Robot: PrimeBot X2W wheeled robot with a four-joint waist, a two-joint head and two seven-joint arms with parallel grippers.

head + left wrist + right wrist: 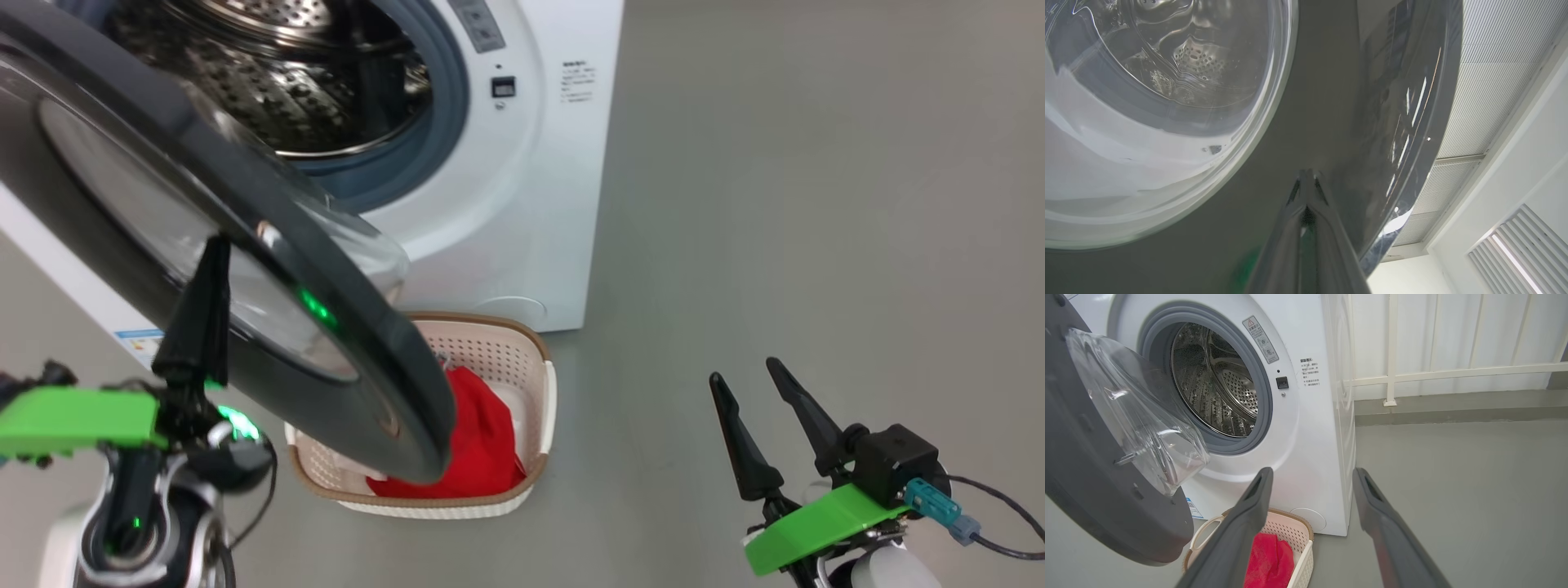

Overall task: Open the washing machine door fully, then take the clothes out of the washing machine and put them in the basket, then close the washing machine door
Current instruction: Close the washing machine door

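The washing machine (531,204) has its door (367,359) swung partway out, over the basket (498,351) on the floor in front. Red clothes (482,441) lie in the basket, partly hidden by the door rim. My left gripper (217,245) is shut, its tips against the door's outer face beside the glass window (1167,102); in the left wrist view the gripper (1307,173) rests on the dark rim. My right gripper (744,370) stands open above the floor to the right, holding nothing. The drum (1220,392) shows bare steel.
Grey floor (816,204) stretches to the right of the machine. A white railing (1392,371) and a low kerb run behind it. A cable (996,523) trails from my right wrist.
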